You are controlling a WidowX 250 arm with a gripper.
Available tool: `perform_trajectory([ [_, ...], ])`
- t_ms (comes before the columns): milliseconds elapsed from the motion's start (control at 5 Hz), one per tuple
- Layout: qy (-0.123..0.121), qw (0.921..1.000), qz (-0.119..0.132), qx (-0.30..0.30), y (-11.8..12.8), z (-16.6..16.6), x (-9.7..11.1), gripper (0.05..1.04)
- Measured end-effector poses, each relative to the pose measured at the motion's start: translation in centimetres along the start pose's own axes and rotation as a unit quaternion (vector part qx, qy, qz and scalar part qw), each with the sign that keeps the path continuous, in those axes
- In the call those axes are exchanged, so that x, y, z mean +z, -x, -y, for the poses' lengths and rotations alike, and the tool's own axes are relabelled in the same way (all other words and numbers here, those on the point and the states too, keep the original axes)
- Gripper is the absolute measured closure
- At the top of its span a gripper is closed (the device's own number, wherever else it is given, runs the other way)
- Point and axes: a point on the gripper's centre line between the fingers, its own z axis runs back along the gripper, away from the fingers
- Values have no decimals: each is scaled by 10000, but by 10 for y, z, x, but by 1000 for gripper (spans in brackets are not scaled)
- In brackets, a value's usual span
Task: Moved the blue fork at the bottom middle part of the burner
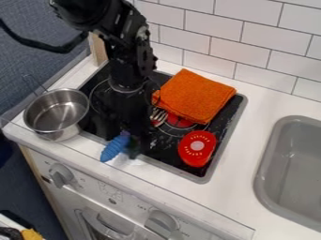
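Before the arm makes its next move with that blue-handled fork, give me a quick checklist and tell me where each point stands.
1. Gripper at the fork, beside the blue handle: ok.
2. Fork secured in the gripper: cannot tell; the arm hides much of it.
3. Handle fully on the black cooktop: not ok; it reaches over the front edge.
4. Metal pot apart from the handle: ok, it sits to the handle's left in the picture.
5. Red tomato slice apart from the fork: ok.
6. Tines free of the orange cloth: cannot tell; they lie very close to its edge.
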Motion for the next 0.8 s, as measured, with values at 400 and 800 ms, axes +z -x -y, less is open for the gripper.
perform_trajectory([
  [400,17,9995,229,-203,-3,4,16,83],
  [800,52,9992,257,-297,-4,6,18,83],
])
